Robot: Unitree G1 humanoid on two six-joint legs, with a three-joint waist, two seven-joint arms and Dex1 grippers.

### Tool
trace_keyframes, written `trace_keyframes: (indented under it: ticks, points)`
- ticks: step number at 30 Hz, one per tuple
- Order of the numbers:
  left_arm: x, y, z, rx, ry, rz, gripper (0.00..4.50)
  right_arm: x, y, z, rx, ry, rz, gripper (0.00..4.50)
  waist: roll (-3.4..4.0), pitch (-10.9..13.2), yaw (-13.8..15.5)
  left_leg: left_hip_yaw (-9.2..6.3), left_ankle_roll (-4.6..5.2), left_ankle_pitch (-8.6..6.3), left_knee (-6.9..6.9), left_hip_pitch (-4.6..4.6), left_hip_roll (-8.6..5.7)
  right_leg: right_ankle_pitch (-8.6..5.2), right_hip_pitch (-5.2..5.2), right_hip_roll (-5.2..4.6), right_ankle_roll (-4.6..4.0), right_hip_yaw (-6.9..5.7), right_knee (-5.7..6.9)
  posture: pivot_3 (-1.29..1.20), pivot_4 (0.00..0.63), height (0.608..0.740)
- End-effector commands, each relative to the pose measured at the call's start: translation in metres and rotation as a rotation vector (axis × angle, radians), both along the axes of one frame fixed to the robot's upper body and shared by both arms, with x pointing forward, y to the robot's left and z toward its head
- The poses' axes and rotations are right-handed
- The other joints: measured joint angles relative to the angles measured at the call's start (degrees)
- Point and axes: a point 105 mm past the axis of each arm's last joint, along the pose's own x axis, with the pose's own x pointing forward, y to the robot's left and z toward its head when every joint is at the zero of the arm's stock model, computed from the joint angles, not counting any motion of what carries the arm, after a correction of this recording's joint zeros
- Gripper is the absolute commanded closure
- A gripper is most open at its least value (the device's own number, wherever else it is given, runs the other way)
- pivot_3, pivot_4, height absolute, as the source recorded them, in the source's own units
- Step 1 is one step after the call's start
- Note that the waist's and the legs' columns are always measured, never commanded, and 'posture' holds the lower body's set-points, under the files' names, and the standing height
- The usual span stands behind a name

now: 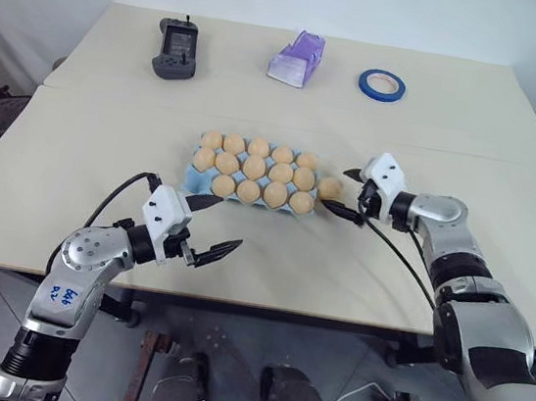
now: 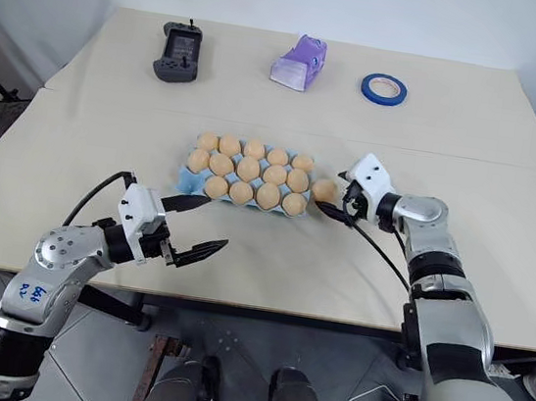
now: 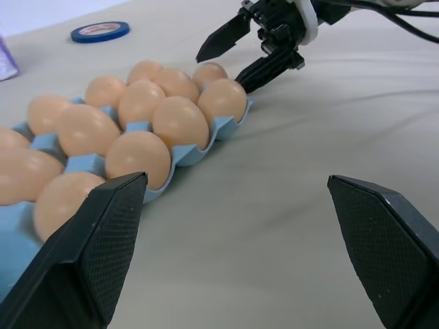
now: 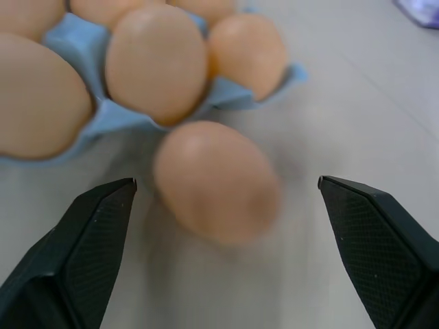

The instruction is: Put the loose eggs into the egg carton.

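Right claw (image 1: 348,193) spread wide around loose egg (image 1: 329,187) beside egg carton (image 1: 195,173); left claw (image 1: 213,225) apart, empty.

A light blue moulded egg carton (image 1: 195,179) is seen filled with smooth tan-orange eggs, and one loose egg (image 1: 330,187) of the same tan-orange lies on the pale beige desk (image 1: 270,260). Textured black fingers (image 4: 82,253) are carried on white and silver arms. A dark grey handheld controller (image 1: 176,50), a crumpled purple box (image 1: 297,59) and a blue tape roll (image 1: 381,84) are shown behind.
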Motion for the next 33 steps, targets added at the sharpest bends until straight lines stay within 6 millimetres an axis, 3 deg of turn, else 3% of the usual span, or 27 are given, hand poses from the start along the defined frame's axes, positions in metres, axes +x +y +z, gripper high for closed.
trace_keyframes:
  ticks: [1, 3, 9, 14, 17, 20, 24, 28, 30, 33]
  points:
    - [-0.005, 0.002, 0.011, -0.002, -0.043, 0.011, 0.00, 0.002, 0.010, 0.006, -0.026, -0.001, 0.038, 0.22, 0.01, 0.00, 0.04, -0.01, 0.00, 0.00, 0.00, 0.00, 0.00, 0.00, 0.00, -0.01, 0.00, -0.01, 0.00, 0.00, 0.150, 0.740]
    - [-0.005, 0.003, 0.012, -0.002, -0.045, 0.018, 0.00, 0.002, 0.012, 0.004, -0.034, 0.012, 0.035, 0.66, 0.01, 0.01, 0.12, -0.01, -0.01, 0.00, -0.01, 0.00, -0.01, 0.00, 0.00, -0.02, -0.01, -0.01, 0.00, 0.00, 0.150, 0.740]
    - [-0.005, 0.005, 0.013, 0.001, -0.048, 0.034, 0.00, 0.006, 0.005, 0.008, -0.026, -0.014, -0.010, 2.59, 0.01, 0.01, 0.09, -0.02, -0.01, -0.03, 0.00, -0.01, -0.04, 0.00, 0.01, -0.10, -0.01, -0.04, 0.00, 0.00, 0.150, 0.740]
    - [-0.005, 0.009, 0.011, 0.001, -0.041, 0.044, 0.00, 0.007, -0.011, 0.021, -0.013, -0.072, -0.035, 2.59, 0.02, 0.01, 0.09, -0.04, -0.01, -0.03, -0.02, -0.01, -0.04, -0.01, 0.01, -0.10, -0.02, -0.05, -0.01, 0.00, 0.150, 0.740]
    - [-0.006, 0.016, 0.009, 0.002, -0.033, 0.061, 0.00, 0.003, -0.011, 0.032, 0.010, -0.092, 0.013, 2.59, 0.04, 0.02, -0.06, -0.03, -0.01, -0.05, -0.05, -0.01, -0.04, -0.01, 0.00, -0.09, -0.03, -0.04, -0.04, 0.00, 0.150, 0.740]
    - [-0.007, 0.032, 0.007, -0.008, -0.030, 0.108, 0.00, -0.004, 0.006, 0.049, 0.076, -0.116, 0.122, 2.59, 0.07, 0.04, -0.43, -0.02, -0.02, -0.05, -0.07, -0.01, 0.00, -0.02, -0.01, -0.03, -0.04, -0.03, -0.03, 0.00, 0.150, 0.740]
    - [-0.015, 0.060, -0.004, -0.015, -0.012, 0.186, 0.00, -0.017, 0.055, 0.070, 0.187, -0.140, 0.268, 2.59, 0.08, 0.05, -1.44, -0.02, -0.02, -0.04, -0.10, 0.01, 0.09, -0.02, -0.01, 0.01, -0.05, -0.03, 0.03, 0.00, 0.150, 0.740]
    - [-0.021, 0.083, -0.014, -0.024, -0.001, 0.267, 0.00, -0.040, 0.108, 0.069, 0.185, -0.145, 0.386, 2.59, 0.08, 0.05, -1.29, -0.12, -0.07, -0.05, -0.13, 0.00, 0.09, -0.05, -0.03, -0.02, -0.10, -0.13, 0.06, 0.00, 0.150, 0.740]
    - [-0.024, 0.092, -0.018, -0.027, 0.002, 0.315, 0.00, -0.049, 0.145, 0.070, 0.229, -0.129, 0.404, 2.59, 0.08, 0.05, -1.32, -0.14, -0.08, -0.06, -0.13, -0.04, 0.08, -0.05, -0.05, -0.06, -0.10, -0.16, 0.05, 0.00, 0.150, 0.740]
    - [-0.027, 0.096, -0.020, -0.031, -0.001, 0.339, 0.00, -0.054, 0.177, 0.067, 0.252, -0.105, 0.398, 2.59, 0.07, 0.04, -1.42, -0.14, -0.10, -0.07, -0.16, -0.05, 0.04, -0.06, -0.10, -0.14, -0.11, -0.17, 0.06, 0.00, 0.150, 0.740]
